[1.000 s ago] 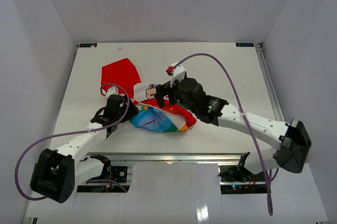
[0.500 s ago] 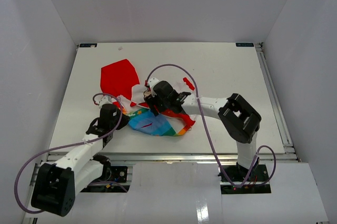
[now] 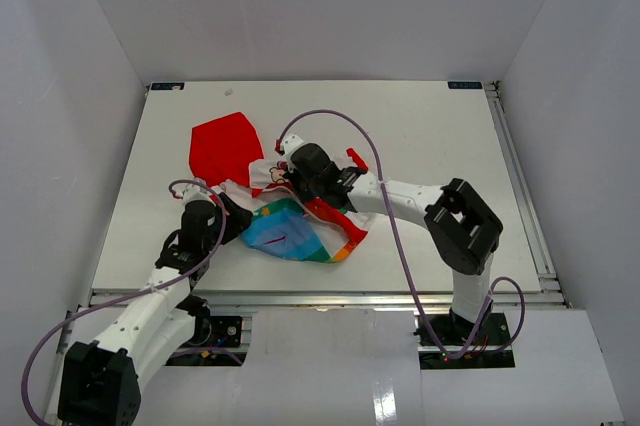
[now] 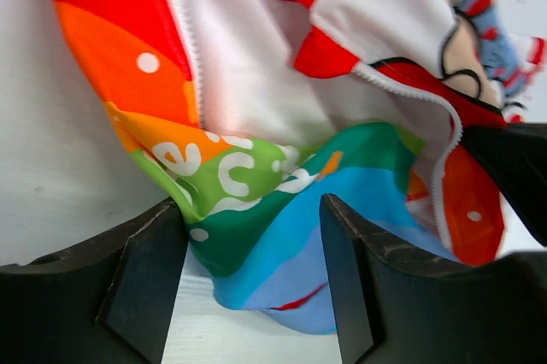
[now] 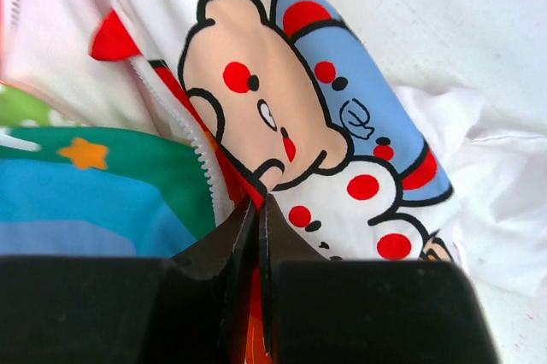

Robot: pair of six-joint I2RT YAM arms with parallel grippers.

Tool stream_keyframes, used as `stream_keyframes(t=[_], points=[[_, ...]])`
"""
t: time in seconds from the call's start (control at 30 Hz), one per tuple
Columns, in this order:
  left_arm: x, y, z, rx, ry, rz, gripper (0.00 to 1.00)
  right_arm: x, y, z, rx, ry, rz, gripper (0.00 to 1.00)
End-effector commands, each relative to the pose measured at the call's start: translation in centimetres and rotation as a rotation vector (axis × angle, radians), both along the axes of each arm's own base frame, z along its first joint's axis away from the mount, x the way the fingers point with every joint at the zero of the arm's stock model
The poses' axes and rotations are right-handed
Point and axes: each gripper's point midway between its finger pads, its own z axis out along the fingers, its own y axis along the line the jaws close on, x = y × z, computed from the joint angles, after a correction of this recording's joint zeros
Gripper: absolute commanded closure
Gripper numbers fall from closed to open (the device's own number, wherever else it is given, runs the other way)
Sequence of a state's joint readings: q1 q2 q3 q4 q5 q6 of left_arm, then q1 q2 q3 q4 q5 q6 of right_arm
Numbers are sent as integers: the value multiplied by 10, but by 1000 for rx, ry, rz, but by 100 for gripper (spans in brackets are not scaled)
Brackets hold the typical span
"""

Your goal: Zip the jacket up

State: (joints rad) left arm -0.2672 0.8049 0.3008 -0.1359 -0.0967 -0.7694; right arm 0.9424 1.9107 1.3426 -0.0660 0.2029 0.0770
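White tabletop (image 3: 420, 126) fills the overhead view, and the jacket (image 3: 290, 216) lies crumpled on its near-left part, between my two arms. Its red hood (image 3: 225, 144) spreads flat toward the far left, while the rainbow-striped panel (image 3: 290, 238) faces up on the near side. My left gripper (image 3: 238, 218) reaches in at the jacket's near-left edge, and my right gripper (image 3: 303, 189) comes in from the right over the middle of the cloth, just beside a cartoon print, with a purple cable (image 3: 330, 114) arching above that arm. From my left wrist, the left gripper (image 4: 252, 287) stands with its fingers (image 4: 141, 278) apart, and a fold of the rainbow-striped panel (image 4: 282, 210), green and blue, lies between them without being pinched. Two rows of white zipper teeth (image 4: 184, 31) show here, one running down beside the orange band on the left and the other curving along the red edge on the right. They are unjoined, with pale lining open between them. From my right wrist, the right gripper (image 5: 256, 227) has its fingers pressed together, clamped on the jacket's edge close beside the zipper teeth (image 5: 184, 137). A bear print (image 5: 256, 116) with red cheeks sits on the white cloth just above the fingertips. Green cloth with an orange star (image 5: 83, 152) and blue bands lie to the left.
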Motion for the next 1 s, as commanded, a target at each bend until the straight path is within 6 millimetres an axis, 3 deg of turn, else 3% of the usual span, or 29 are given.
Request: stream_keyframes(t=[0.0, 0.1, 0.23, 0.37, 0.47, 0.53, 0.6, 0.7, 0.8, 0.9, 0.97], points=[[13, -29, 53, -93, -194, -146, 27, -1, 10, 75, 181, -46, 11, 92], [19, -43, 74, -137, -269, -212, 25, -13, 14, 78, 238, -9, 42, 92], [33, -52, 81, -141, -252, -244, 24, -7, 23, 91, 317, -16, 35, 92], [42, -38, 63, -116, -193, -141, 26, 28, 29, 103, 398, 6, -79, 92], [43, -31, 52, -96, -184, -100, 26, 66, 22, 112, 480, 17, -199, 92], [43, -31, 48, -87, -171, -103, 25, 90, 16, 107, 540, 45, -265, 92], [44, -30, 48, -72, -164, -111, 26, 103, 15, 107, 583, 80, -251, 82], [44, -27, 48, 6, -148, -108, 28, 101, 13, 108, 575, 132, -140, 46], [39, -45, 66, 42, -196, -147, 28, 87, -6, 107, 492, 109, -121, 39], [35, -55, 77, 51, -218, -172, 27, 64, -40, 98, 406, 87, -144, 41], [34, -57, 77, 65, -213, -182, 27, 49, -62, 106, 390, 49, -169, 43]])
